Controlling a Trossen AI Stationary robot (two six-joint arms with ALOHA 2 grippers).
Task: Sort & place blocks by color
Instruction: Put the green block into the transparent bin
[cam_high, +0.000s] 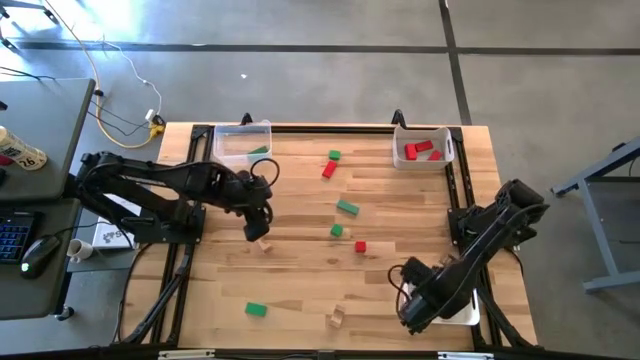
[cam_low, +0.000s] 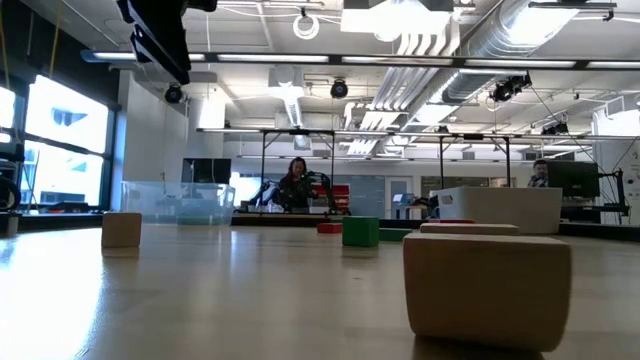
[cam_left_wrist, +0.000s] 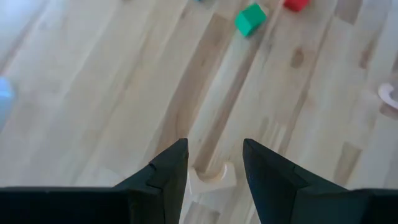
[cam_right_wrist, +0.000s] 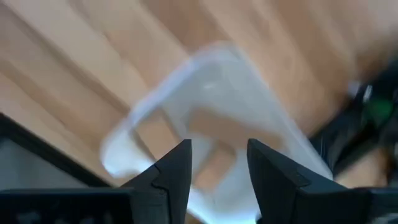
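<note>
Here, left end effector (cam_left_wrist: 214, 163) high above plain block (cam_left_wrist: 211, 182), fingers parted

I see the table (cam_high: 300, 280) as pale planked wood with visible grain and knots, a smooth, faintly sheened finish. The plain block (cam_left_wrist: 210, 182) is bare light wood, matt. The green block (cam_left_wrist: 250, 18) and red block (cam_high: 360, 246) look painted, matt. The bin (cam_right_wrist: 249, 87) is translucent whitish plastic, smooth. Gripper fingers (cam_left_wrist: 166, 177) are matt black.
</note>
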